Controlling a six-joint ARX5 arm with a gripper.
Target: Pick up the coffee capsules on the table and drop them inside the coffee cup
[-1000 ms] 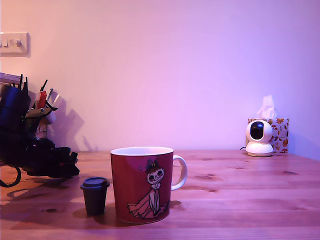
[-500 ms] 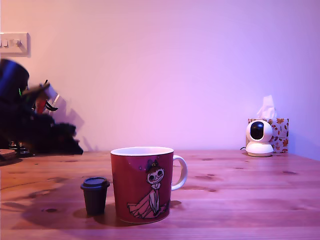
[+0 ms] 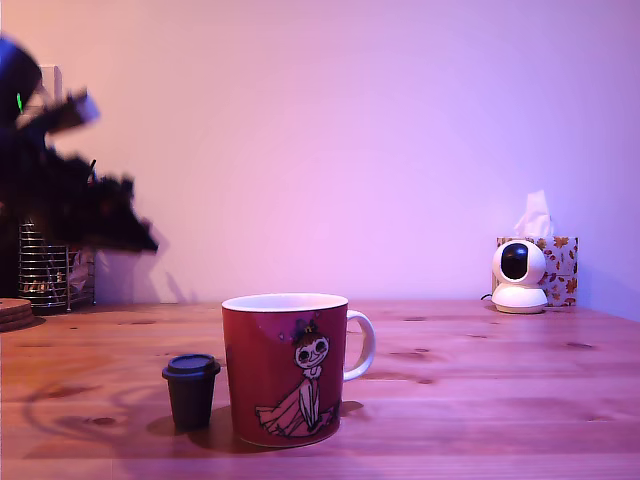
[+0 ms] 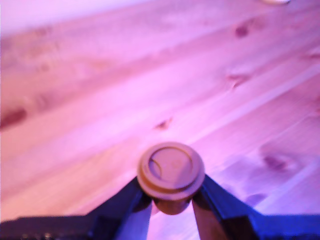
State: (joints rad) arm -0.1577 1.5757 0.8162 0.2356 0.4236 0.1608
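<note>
A: Pine table (image 3: pixel 480 380), pink-lit wall. The gripper (image 4: pixel 171 202), raised at the exterior view's far left, clamps one capsule (image 4: pixel 171 172).

B: The second capsule (image 3: pixel 190 391) stands just left of the coffee cup (image 3: pixel 285 368). A loose grip or a mistimed release could miss the rim.

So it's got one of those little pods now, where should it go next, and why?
Probably across toward the mug and above its open top. The wrist view shows the gripper shut on a capsule, lifted off the table, while the exterior view shows the arm up at that view's left, well short of the mug.
</note>
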